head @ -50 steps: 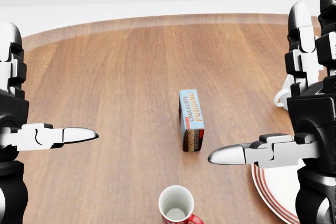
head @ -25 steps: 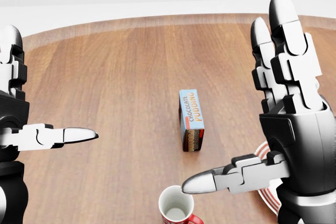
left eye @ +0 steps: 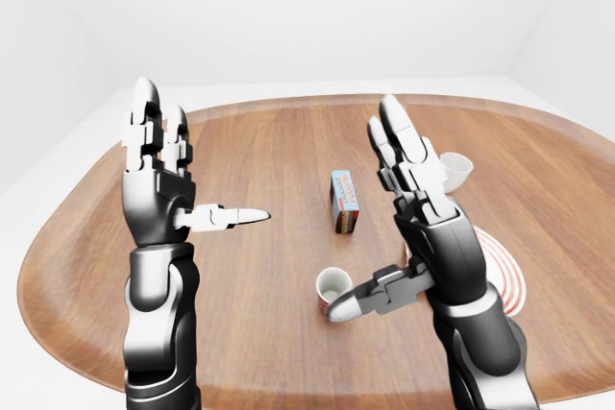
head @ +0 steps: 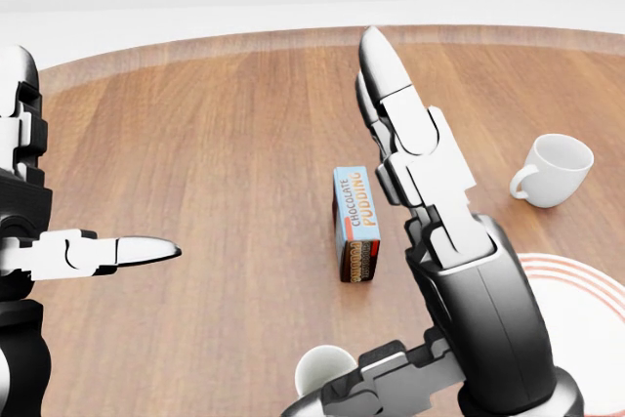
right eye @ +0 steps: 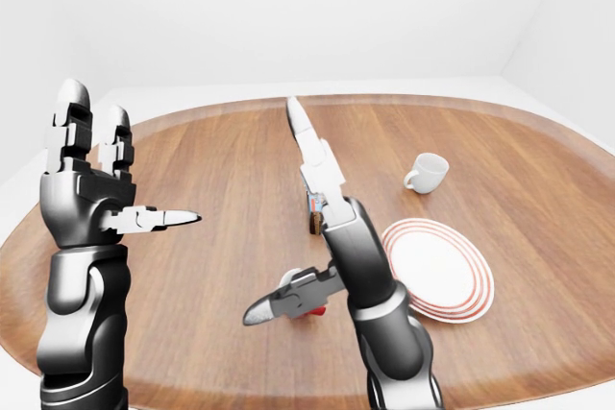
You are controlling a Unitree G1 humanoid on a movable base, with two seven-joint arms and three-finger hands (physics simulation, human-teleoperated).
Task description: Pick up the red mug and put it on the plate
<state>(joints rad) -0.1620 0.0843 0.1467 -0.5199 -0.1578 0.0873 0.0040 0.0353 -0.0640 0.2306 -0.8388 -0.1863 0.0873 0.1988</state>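
The red mug (left eye: 332, 285), white inside, stands upright on the wooden table (left eye: 259, 266) near the bottom of the left-eye view. My right hand (left eye: 408, 228) is open, fingers pointing up. Its thumb (head: 376, 380) reaches across just in front of the mug and covers part of it (head: 314, 368) in the head view. No finger closes round the mug. The white plate with red rings (right eye: 437, 269) lies to the right of the mug. My left hand (left eye: 192, 180) is open and raised over the table's left part, empty.
A blue chocolate pudding box (head: 356, 222) stands in the table's middle, above the mug in the views. A white mug (head: 552, 171) stands upright beyond the plate at the right. The table's rounded edge runs well clear of the mug's near side.
My right hand has swung from the head view's right edge to its centre, its thumb now in front of the red mug. The white mug and plate are uncovered. The left hand has not moved.
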